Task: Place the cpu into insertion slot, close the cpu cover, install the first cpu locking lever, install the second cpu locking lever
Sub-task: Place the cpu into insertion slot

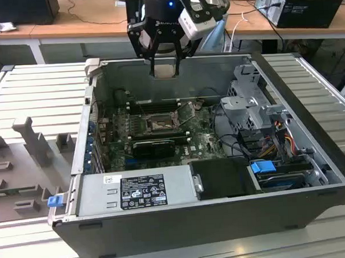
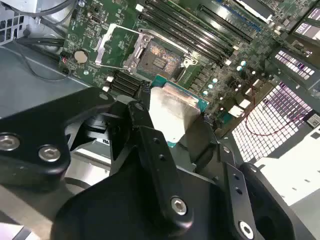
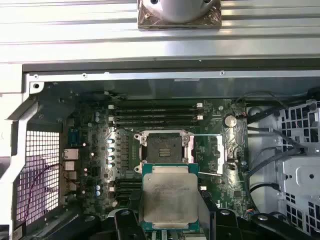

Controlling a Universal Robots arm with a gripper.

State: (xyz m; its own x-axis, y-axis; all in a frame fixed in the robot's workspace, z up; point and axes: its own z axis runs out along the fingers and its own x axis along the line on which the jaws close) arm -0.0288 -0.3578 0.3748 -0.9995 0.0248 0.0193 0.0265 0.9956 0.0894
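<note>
My gripper point(image 1: 165, 61) hangs above the inside of the open computer case point(image 1: 184, 232), shut on the cpu point(image 1: 165, 69). In both wrist views the cpu point(image 3: 170, 195) point(image 2: 172, 110) shows its silver-grey top face, pinched at two opposite edges by the black fingers point(image 2: 150, 135). Down on the green board the insertion slot point(image 3: 164, 147) point(image 2: 159, 57) point(image 1: 159, 124) lies open and bare. The cpu cover point(image 3: 210, 150) point(image 2: 112, 47) is swung open beside the slot. The cpu is well above the slot, not touching the board.
Long black memory slots point(image 3: 155, 112) run along one side of the slot. A grey power supply point(image 1: 138, 191) fills the case's near edge, and a drive cage point(image 1: 252, 107) with cables stands at the exterior view's right. A grey moulded tray point(image 1: 23, 154) lies outside the case.
</note>
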